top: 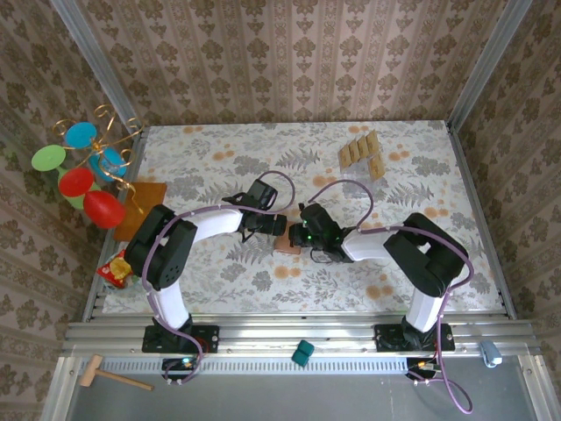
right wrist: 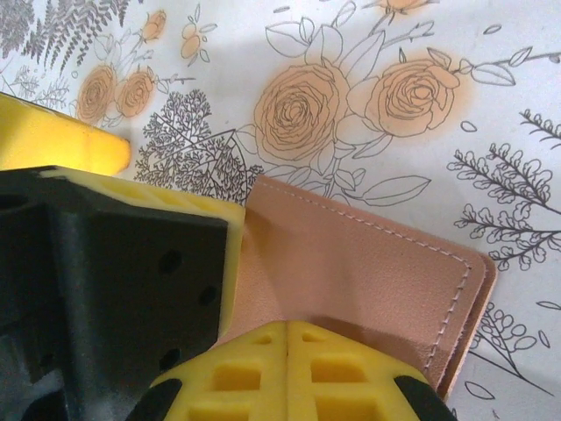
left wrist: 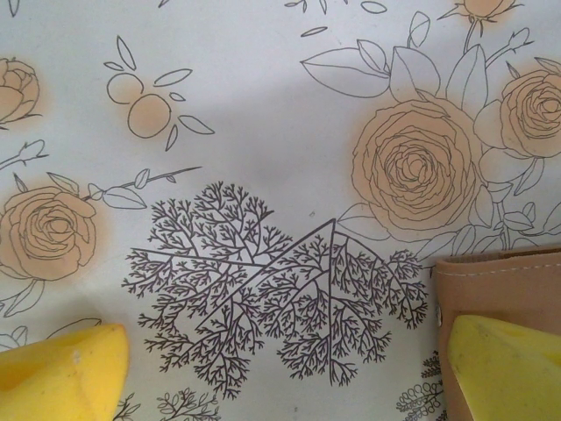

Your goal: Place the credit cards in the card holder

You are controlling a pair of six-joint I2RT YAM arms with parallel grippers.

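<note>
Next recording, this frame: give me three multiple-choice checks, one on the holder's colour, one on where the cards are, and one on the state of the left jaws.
1. What colour is the card holder?
A. Grey
B. Salmon-brown
C. Green

2. Where do the credit cards lie?
A. At the far right of the table, well away from the holder
B. Inside the holder
C. Between the left jaws

3. How do the left gripper's jaws stand?
A. Shut on a card
B. Shut and empty
C. Wide open

Answers:
1 B: the right wrist view shows its stitched salmon-brown cover.
2 A: the top view shows them in a row there.
3 C: its yellow fingers sit at opposite edges of the left wrist view.
</note>
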